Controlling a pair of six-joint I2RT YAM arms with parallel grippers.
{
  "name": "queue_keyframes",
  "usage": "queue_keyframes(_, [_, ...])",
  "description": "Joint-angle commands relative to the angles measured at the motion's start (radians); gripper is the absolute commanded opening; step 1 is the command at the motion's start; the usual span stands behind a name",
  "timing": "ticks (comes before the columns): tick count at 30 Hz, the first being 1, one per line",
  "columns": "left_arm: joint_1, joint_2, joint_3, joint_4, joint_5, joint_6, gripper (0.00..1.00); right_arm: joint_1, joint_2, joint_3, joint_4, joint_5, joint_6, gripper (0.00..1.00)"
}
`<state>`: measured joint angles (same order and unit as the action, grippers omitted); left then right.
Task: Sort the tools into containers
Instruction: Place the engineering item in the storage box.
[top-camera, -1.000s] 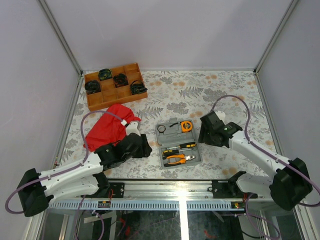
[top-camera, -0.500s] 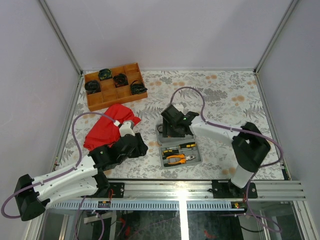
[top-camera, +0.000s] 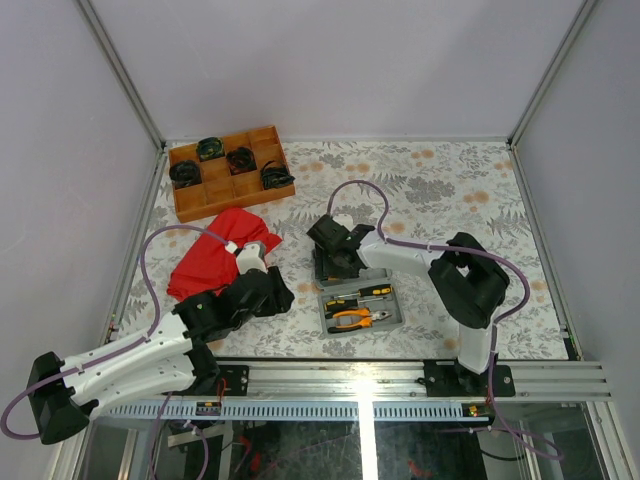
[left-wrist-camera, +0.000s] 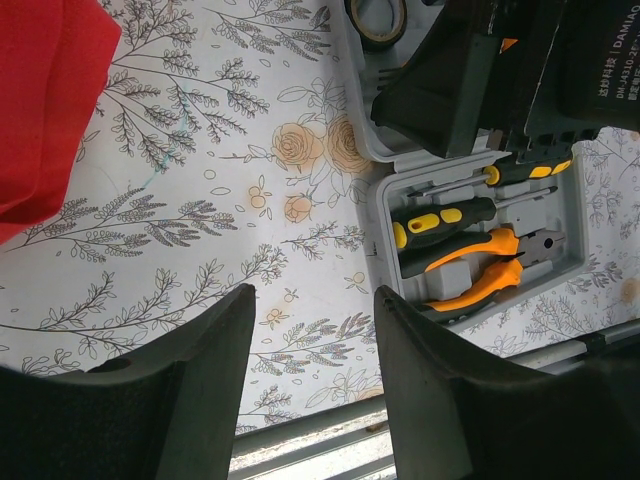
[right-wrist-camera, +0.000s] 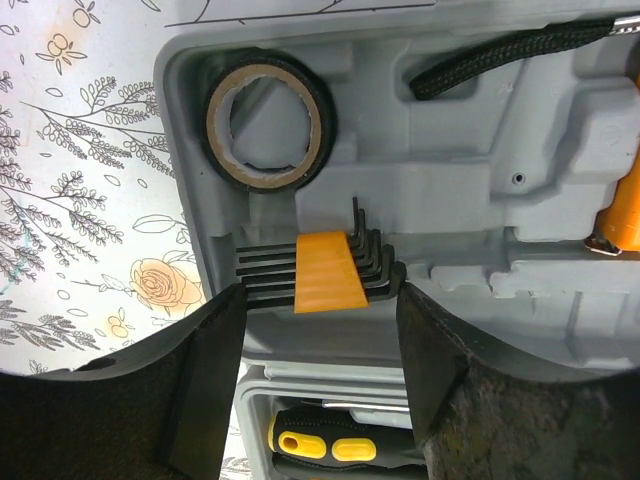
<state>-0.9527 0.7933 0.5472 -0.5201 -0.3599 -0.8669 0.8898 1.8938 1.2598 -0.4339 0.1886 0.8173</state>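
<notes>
The grey tool case (top-camera: 396, 319) lies open near the table's front. Its near half holds orange-and-black pliers (top-camera: 352, 319) (left-wrist-camera: 482, 270) and black-and-yellow screwdrivers (top-camera: 360, 294) (left-wrist-camera: 440, 220). My right gripper (top-camera: 333, 264) (right-wrist-camera: 320, 300) hangs over the far half, with a hex-key set in an orange holder between its fingers. Just ahead of its tips sits a tape roll (right-wrist-camera: 268, 122). My left gripper (top-camera: 279, 297) (left-wrist-camera: 312, 300) stands open and empty over bare tablecloth, left of the case (left-wrist-camera: 572, 200).
A red cloth (top-camera: 215, 262) lies under my left arm. A wooden tray (top-camera: 187, 206) with black coiled bundles stands at the back left. An orange piece (right-wrist-camera: 625, 210) and a black strap (right-wrist-camera: 520, 55) sit in the case's far half. The table's metal front rail (left-wrist-camera: 300, 440) is close.
My right arm has swung left from the table's right side to over the case's far half, covering the tape measure. The left arm has shifted only slightly.
</notes>
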Motion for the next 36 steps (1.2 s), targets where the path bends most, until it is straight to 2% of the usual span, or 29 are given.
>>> queue_keyframes(1, [0.006,-0.002,-0.003,0.005,-0.013,-0.003,0.50,0.012,0.002,0.052,0.002,-0.014,0.007,0.62])
queue_keyframes(13, [0.005,0.007,-0.007,0.015,-0.002,-0.003,0.50,0.015,-0.082,0.047,-0.056,0.031,-0.021,0.77])
queue_keyframes(17, [0.005,0.014,-0.007,0.021,0.001,-0.004,0.50,0.015,-0.111,0.045,-0.089,0.066,-0.037,0.77])
queue_keyframes(21, [0.006,0.027,-0.016,0.048,0.028,0.009,0.50,0.010,-0.194,-0.003,-0.077,0.169,-0.109,0.74])
queue_keyframes(25, [0.005,0.080,-0.011,0.087,0.090,0.038,0.50,-0.046,-0.241,-0.039,-0.073,0.174,-0.315,0.72])
queue_keyframes(27, [0.006,0.096,-0.010,0.098,0.112,0.044,0.49,-0.094,-0.279,-0.082,-0.007,0.108,-0.514,0.70])
queue_keyframes(30, [0.005,0.096,-0.013,0.107,0.119,0.044,0.49,-0.165,-0.287,-0.086,0.075,-0.043,-0.722,0.68])
queue_keyframes(36, [0.006,0.077,-0.009,0.085,0.113,0.031,0.49,-0.203,-0.153,0.051,0.091,-0.279,-1.037,0.72])
